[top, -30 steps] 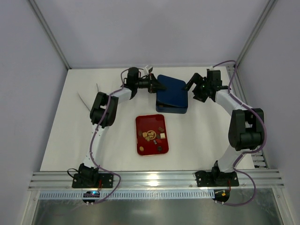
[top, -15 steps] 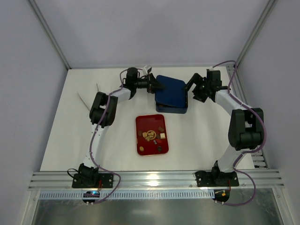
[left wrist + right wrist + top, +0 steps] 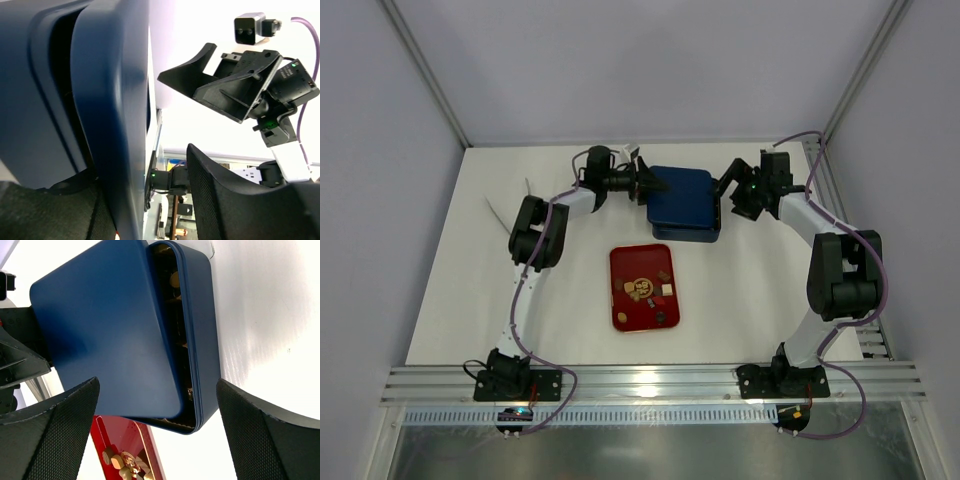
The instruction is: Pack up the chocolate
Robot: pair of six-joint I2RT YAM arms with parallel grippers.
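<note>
At the far middle of the white surface [image 3: 460,300] sits the dark blue box [image 3: 692,236], its lid [image 3: 680,192] lying on top but skewed, not seated square. An arm crowds it from each side. The left gripper [image 3: 648,184] is at the lid's left edge and the right gripper [image 3: 728,194] just off its right side. Nearer, well apart from the box, is the red tray [image 3: 625,316]. The chocolate [image 3: 642,289] lies loose on it, a handful of brown and tan pieces clustered around the middle. From above, the box looks partly open. The right wrist view shows the lid riding up from the base, leaving a dark gap. In it are brownish-gold shapes that could be cells or pieces; I cannot say which. That view also shows the right gripper's fingers [image 3: 55,435] spread wide with nothing between them, and a corner of the tray with a few tan pieces cut off by the bottom edge. The left wrist view shows the lid's rim standing between the left gripper's fingers, with daylight between the rim and one finger [image 3: 235,200]. The other finger is mostly hidden behind the rim, so the jaws stand parted rather than pinching. A thin pale strip [image 3: 496,215] lies on the surface at far left. A metal rail [image 3: 650,381] runs along the near edge.
</note>
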